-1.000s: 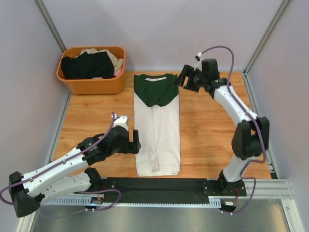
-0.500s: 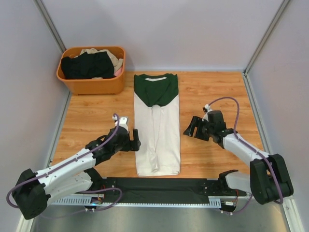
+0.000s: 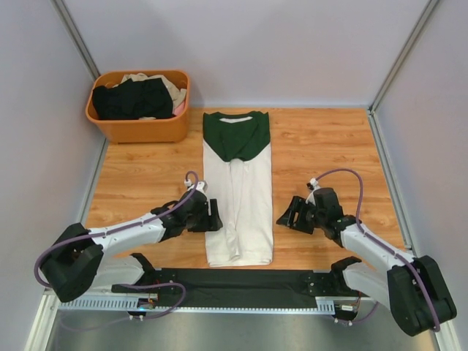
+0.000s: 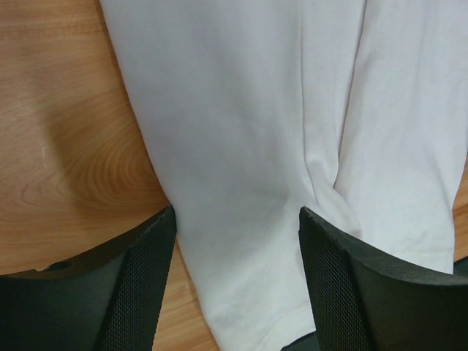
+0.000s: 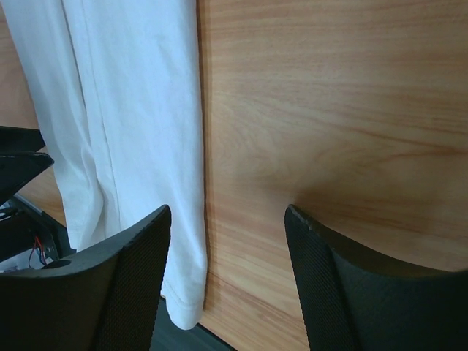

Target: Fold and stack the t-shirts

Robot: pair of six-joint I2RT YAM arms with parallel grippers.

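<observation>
**Both grippers set beside the hem end of the narrowed t-shirt**

At the far left corner stands an orange basket (image 3: 139,130), in which a black shirt (image 3: 131,99) and a beige shirt (image 3: 178,89) are heaped, not yet dealt with. Nearer, the left gripper (image 3: 213,218) is set low at the left edge of the white t-shirt (image 3: 238,197), close to the hem. In the left wrist view its jaws are held well apart, one finger (image 4: 110,292) over bare wood and the other over cloth. The shirt's edge is thus straddled and nothing is clamped. Whether the tips rest on the fabric cannot be told from this angle.

The t-shirt is spread in the middle of the wooden table (image 3: 329,139) as a long narrow strip. The dark green collar and tucked sleeves lie at the far end and the hem at the near end. The side folds are judged done and the crosswise fold outstanding.

On the right, the right gripper (image 3: 288,215) is placed just beside the shirt's right edge, opposite its partner. Its jaws are likewise parted and empty, mostly over wood, with one finger (image 5: 110,292) by the cloth's border. This mirrored placement is best explained as preparation for the near end to be pinched on both sides and carried toward the collar.
</observation>
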